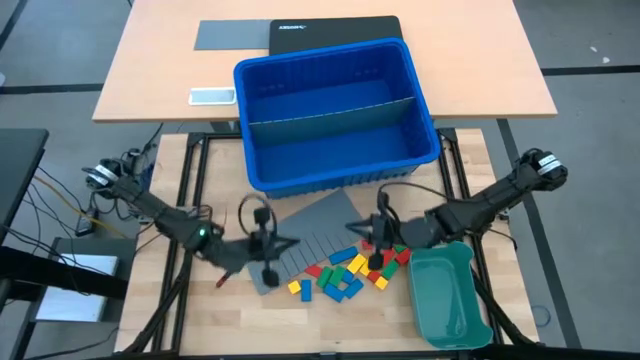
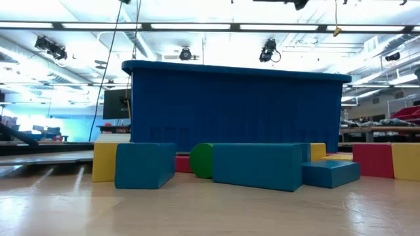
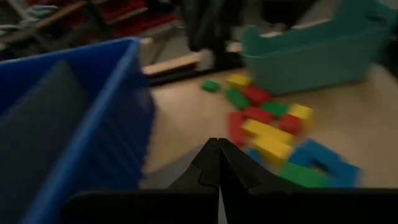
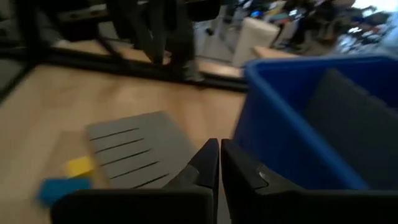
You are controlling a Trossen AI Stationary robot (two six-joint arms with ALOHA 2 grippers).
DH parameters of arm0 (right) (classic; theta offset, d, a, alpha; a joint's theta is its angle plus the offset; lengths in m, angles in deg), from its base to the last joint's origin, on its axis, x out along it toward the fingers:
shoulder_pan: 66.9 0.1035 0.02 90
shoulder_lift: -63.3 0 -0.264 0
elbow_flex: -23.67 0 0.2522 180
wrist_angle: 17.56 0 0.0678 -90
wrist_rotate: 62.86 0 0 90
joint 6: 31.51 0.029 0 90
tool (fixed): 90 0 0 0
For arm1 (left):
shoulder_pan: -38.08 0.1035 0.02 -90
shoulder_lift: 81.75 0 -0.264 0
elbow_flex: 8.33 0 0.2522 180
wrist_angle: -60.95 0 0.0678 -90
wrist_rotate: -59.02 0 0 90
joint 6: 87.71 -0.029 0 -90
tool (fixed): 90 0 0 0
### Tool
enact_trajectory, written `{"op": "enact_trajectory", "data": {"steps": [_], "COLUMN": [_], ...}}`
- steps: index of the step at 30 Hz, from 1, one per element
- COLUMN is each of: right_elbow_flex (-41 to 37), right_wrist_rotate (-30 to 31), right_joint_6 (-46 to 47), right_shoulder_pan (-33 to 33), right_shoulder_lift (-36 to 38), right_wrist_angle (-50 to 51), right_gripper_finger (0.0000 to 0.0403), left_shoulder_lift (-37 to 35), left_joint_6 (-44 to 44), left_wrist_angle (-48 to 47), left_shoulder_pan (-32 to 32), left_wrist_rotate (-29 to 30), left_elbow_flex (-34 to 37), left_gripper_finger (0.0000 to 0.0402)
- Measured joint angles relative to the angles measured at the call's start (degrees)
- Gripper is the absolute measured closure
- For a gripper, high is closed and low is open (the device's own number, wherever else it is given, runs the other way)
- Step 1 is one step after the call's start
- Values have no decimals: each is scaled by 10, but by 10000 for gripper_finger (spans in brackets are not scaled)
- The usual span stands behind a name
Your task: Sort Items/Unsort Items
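Note:
The items (image 1: 348, 272) are small red, yellow, green and blue blocks lying loose on the wooden table in front of the blue bin (image 1: 335, 110). They also fill the low view (image 2: 256, 165) and show in the left wrist view (image 3: 273, 130). My left gripper (image 1: 290, 243) hovers shut above the table, left of the pile, pointing toward it (image 3: 217, 144). My right gripper (image 1: 352, 230) hovers shut over the pile's far side, pointing left toward the grey slotted sheet (image 4: 140, 149). Neither holds anything.
The grey slotted sheet (image 1: 310, 238) lies flat between the bin and the blocks. A teal tray (image 1: 447, 295) stands to the right of the pile. The blue bin has a grey divider (image 1: 330, 118) across it. A desk with a dark laptop (image 1: 335, 35) stands behind.

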Motion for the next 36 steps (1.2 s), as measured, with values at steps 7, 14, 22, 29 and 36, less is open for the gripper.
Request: {"op": "enact_trajectory", "data": {"steps": [7,14,22,29,36], "right_elbow_flex": [0,0,0,0,0], "right_wrist_rotate": [1,1,2,3,3], "right_joint_6": [49,76,107,116,121], "right_shoulder_pan": [55,88,110,116,116], "right_shoulder_lift": [0,0,-1,-1,-1], "right_wrist_angle": [41,62,73,74,74], "right_gripper_finger": [360,344,338,338,338], "left_shoulder_lift": [63,132,235,323,382], "left_joint_6": [24,108,123,272,456], "left_wrist_angle": [17,49,-13,-263,-502], "left_shoulder_pan": [-76,-110,-147,-147,-140], "left_wrist_rotate": [29,37,98,48,-20], "left_elbow_flex": [0,-4,-105,-257,-340], "left_gripper_finger": [397,397,397,379,324]}}
